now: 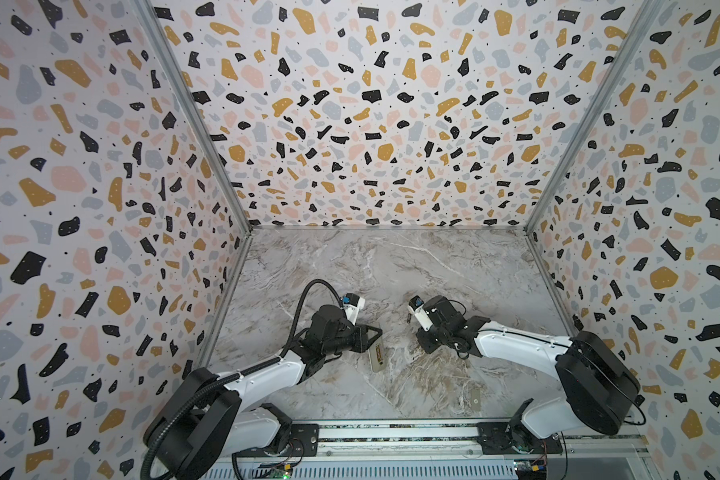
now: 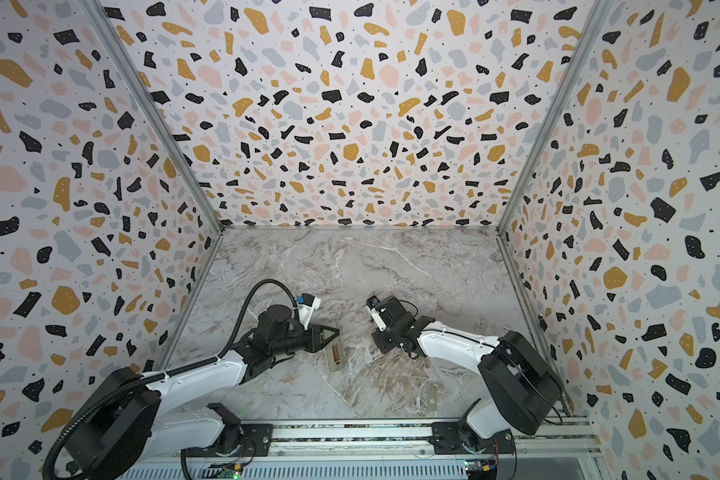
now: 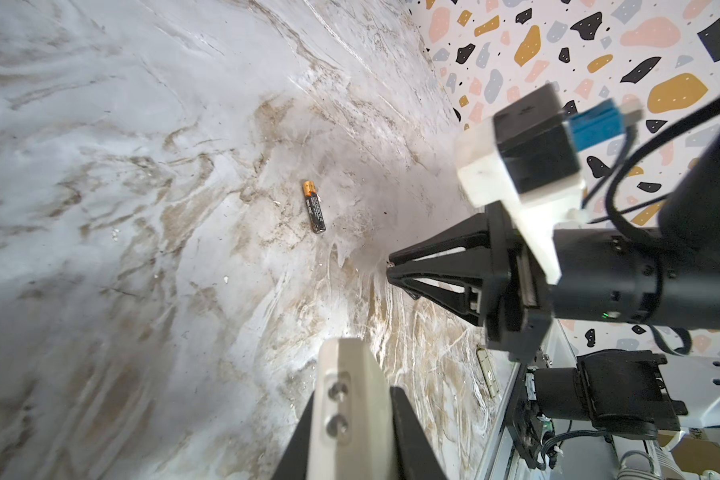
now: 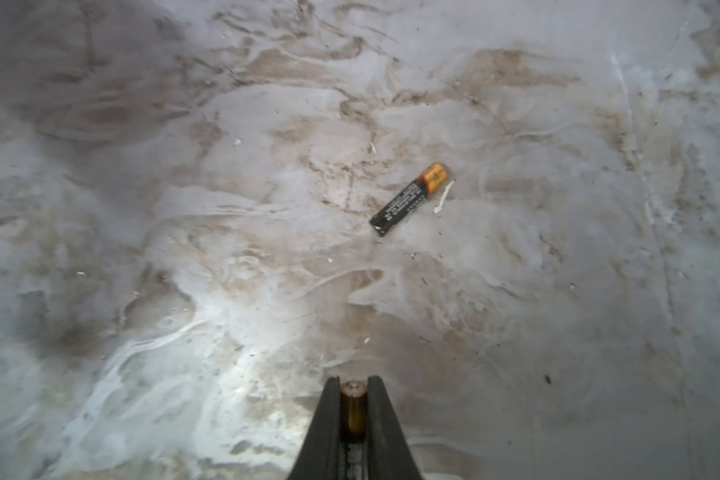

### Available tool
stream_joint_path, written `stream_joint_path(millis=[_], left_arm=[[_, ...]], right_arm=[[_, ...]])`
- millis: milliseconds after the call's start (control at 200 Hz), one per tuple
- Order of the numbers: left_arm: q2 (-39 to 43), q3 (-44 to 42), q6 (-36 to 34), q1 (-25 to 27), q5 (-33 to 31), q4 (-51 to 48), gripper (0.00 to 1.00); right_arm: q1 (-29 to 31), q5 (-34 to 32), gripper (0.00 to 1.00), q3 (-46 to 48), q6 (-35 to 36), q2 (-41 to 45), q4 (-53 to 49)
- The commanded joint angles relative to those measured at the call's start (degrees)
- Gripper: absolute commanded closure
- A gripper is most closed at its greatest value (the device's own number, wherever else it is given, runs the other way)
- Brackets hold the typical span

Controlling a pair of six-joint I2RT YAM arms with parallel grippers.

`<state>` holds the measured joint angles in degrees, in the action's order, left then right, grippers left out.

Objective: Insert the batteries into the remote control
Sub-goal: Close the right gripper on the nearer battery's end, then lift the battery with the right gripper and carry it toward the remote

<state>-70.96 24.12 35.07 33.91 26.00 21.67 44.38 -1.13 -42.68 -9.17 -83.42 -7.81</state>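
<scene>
Desk (image 1: 391,266): marble, carries everything.

My left claw (image 1: 368,336) is pressed together on one end of the remote control (image 1: 377,359). The remote's free end points toward the front rail. In the left wrist view the pale body sits between my fingers (image 3: 408,419). Can't tell if the remote rests on the desk or hangs just above it. Something brown-gold shows on the remote's upper face in both top views, probably the open bay, but it's too small to be sure.

My right claw (image 4: 353,382) is off to the right of the remote, well apart from it and low over the desk. It's pinching the first battery (image 4: 353,409) lengthwise between the pads, with a metal end showing at the tips.

The cover piece (image 1: 474,397) is flat on the desk, right of the remote and nearer the rail, apart from it.

The second battery (image 3: 313,206) lies loose on the desk beyond the remote's clamped end. Nothing touches it.

Step, as I judge it: first battery grasped, not yet carried and neither one loaded. Next I lift it and cross to the remote. Then I line the battery up with the bay, polarity right, and seat it while the left claw steadies the remote. Risk: a slim cylinder can roll in the pinch.
</scene>
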Motion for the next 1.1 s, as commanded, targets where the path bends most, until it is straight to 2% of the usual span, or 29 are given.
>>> stream_joint_path(millis=[0,300,616,846,991,1096], left_arm=[[-0.7,2.0,-1.5,0.5,-0.5,1.4,1.0],[0.4,2.0,-2.5,1.3,-1.8,1.9,1.0],[0.6,0.6,-2.1,2.0,-1.5,3.7,1.0],[-0.3,0.2,-1.8,2.6,-1.4,4.8,1.0],[-0.6,-0.2,-1.5,2.7,-1.6,5.6,1.0],[-0.9,-0.2,-1.5,2.8,-1.6,5.7,1.0]], right_arm=[[2.8,-3.1,0.97,1.2,-7.1,2.4,-3.0],[11.7,-10.7,0.98,4.2,-19.4,6.2,-7.6],[14.9,-11.8,0.98,8.0,-26.4,6.7,-9.9],[15.5,-12.2,0.97,9.2,-27.9,5.8,-10.1],[15.7,-12.8,0.92,8.7,-28.1,5.2,-11.2],[15.7,-13.0,0.82,7.9,-28.0,5.0,-12.2]])
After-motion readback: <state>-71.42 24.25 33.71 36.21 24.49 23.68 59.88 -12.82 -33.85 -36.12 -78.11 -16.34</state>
